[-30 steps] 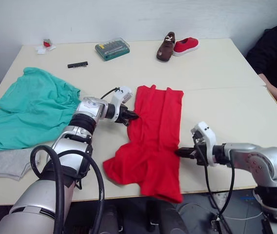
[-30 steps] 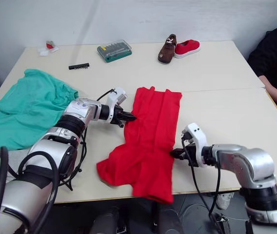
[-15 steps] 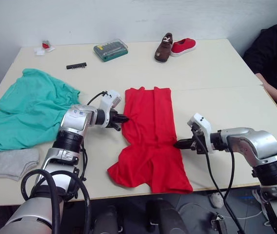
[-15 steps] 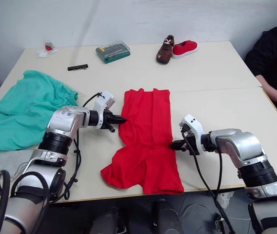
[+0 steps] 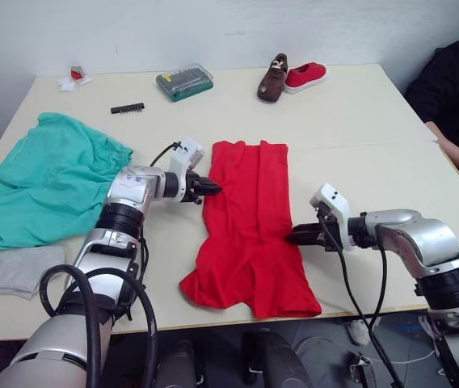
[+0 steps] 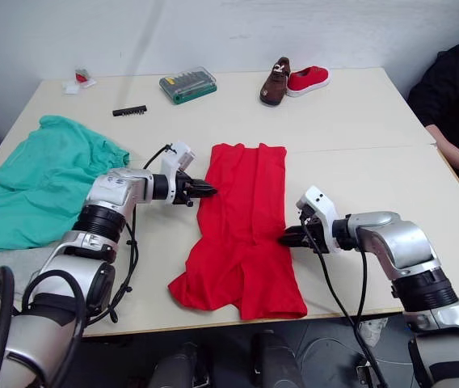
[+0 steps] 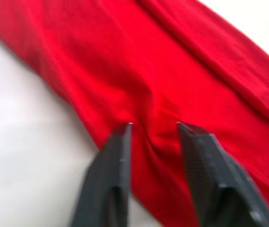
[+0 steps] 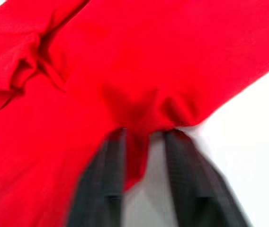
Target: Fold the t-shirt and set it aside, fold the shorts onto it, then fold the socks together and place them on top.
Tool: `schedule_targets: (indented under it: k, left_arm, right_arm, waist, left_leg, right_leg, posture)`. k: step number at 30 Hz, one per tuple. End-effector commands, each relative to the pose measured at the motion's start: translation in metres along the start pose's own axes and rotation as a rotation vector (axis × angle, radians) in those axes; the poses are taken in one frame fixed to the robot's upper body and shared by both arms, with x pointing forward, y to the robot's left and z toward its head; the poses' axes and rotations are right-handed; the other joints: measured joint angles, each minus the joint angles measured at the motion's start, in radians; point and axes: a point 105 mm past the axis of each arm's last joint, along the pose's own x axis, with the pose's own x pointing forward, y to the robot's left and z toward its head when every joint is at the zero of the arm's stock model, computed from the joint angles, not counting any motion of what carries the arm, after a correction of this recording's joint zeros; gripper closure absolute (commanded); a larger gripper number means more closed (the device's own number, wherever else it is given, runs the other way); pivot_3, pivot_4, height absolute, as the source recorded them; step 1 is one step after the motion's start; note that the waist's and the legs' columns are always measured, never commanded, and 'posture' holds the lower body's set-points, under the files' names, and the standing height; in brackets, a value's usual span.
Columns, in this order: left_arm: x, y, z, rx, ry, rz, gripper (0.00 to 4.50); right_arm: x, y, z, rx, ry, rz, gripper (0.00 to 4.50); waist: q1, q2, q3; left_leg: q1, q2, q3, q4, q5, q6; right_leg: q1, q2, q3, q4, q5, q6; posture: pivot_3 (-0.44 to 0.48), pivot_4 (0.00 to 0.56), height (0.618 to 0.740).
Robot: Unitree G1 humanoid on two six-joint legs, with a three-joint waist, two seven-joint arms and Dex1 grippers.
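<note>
Left eye view: both arms reach inward over the table (image 5: 359, 121); the left tool (image 5: 213, 187) and right tool (image 5: 292, 237) flank the t-shirt (image 5: 250, 226).

Left wrist view: fingers (image 7: 111, 175) open at its edge.

Right wrist view: fingers (image 8: 101, 184) open around a fold.

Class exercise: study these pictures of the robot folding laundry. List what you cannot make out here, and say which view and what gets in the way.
- Whether the left claw grips the t-shirt: left wrist view, cloth bunches between its fingers.
- The socks: head views, partly under the shorts and cut by the frame's left edge.
- The contents of the green case: too small.
</note>
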Motion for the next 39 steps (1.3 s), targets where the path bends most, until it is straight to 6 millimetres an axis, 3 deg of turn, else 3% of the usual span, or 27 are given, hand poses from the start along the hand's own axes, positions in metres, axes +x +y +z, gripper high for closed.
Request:
schedule_targets:
  k: [1,6,7,13,18,25,33,36,39]
  left_arm:
    - [-0.031,-0.009,0.015,0.277,-0.038,-0.064,1.64]
    - [-0.057,-0.028,-0.006,0.593,0.034,-0.178,0.09]
    - [-0.062,-0.035,-0.013,0.675,0.051,-0.216,0.02]
    - [-0.086,-0.05,-0.054,1.099,0.176,-0.351,0.02]
    - [-0.096,-0.068,-0.067,1.345,0.077,-0.438,0.02]
    - [-0.097,-0.093,-0.08,1.569,-0.075,-0.532,0.02]
    - [-0.08,-0.097,-0.081,1.648,-0.178,-0.517,0.02]
    - [-0.072,-0.105,-0.085,1.635,-0.213,-0.561,0.62]
    - [-0.071,-0.106,-0.087,1.637,-0.205,-0.578,1.61]
  right_arm:
    - [-0.033,0.014,0.005,-0.183,-0.008,-0.038,1.78]
    - [-0.051,0.03,-0.009,-0.398,0.029,-0.073,0.04]
    - [-0.054,0.032,-0.013,-0.46,0.032,-0.085,0.0]
    - [-0.058,0.051,-0.037,-0.857,0.025,-0.04,0.0]
    - [-0.062,0.061,-0.068,-1.235,0.029,0.063,0.0]
    - [-0.054,0.069,-0.08,-1.407,-0.047,0.128,0.0]
    - [-0.035,0.073,-0.082,-1.46,-0.091,0.169,0.0]
    - [-0.024,0.08,-0.076,-1.448,-0.14,0.178,0.0]
    - [-0.023,0.079,-0.074,-1.439,-0.146,0.174,0.95]
  waist:
    - [0.004,0.001,0.0]
    - [0.006,0.001,0.001]
    - [0.006,0.001,0.001]
    - [0.007,0.001,0.001]
    - [0.006,0.001,0.001]
    - [0.006,0.0,0.001]
    - [0.0,-0.004,-0.002]
    - [-0.002,-0.006,-0.003]
    - [0.0,-0.006,-0.003]
  left_leg:
    - [0.0,0.0,0.0,-0.001,0.0,0.0]
    - [0.0,0.001,0.0,-0.002,-0.001,-0.002]
    - [0.0,0.001,0.0,-0.002,-0.001,-0.002]
    - [0.001,0.0,0.0,-0.002,-0.001,-0.001]
    - [0.004,0.0,0.0,-0.002,-0.001,0.0]
    - [0.017,0.001,0.0,-0.004,-0.003,0.001]
    - [0.021,0.003,0.0,-0.004,-0.003,0.001]
    - [0.022,0.004,0.0,-0.004,-0.004,0.0]
    - [0.023,0.004,0.0,-0.004,-0.004,0.0]
  right_leg:
    - [0.0,0.0,0.0,-0.001,0.0,0.0]
    - [0.0,0.001,-0.002,-0.004,0.0,-0.001]
    - [0.001,0.001,-0.002,-0.004,0.0,-0.001]
    - [0.002,0.001,-0.001,-0.004,0.0,-0.001]
    - [0.006,0.0,-0.002,-0.006,0.0,0.0]
    - [0.02,0.001,-0.001,-0.011,0.0,0.0]
    - [0.023,0.003,-0.001,-0.011,0.0,0.0]
    - [0.025,0.003,-0.001,-0.011,0.0,0.0]
    - [0.026,0.003,-0.002,-0.012,-0.001,-0.001]
  posture:
    - [0.0,0.15,0.74]
    - [0.0,0.15,0.74]
    - [0.0,0.15,0.74]
    - [0.0,0.15,0.74]
    - [0.0,0.15,0.74]
    - [0.0,0.15,0.74]
    - [0.0,0.15,0.74]
    - [0.0,0.15,0.74]
    - [0.0,0.15,0.74]
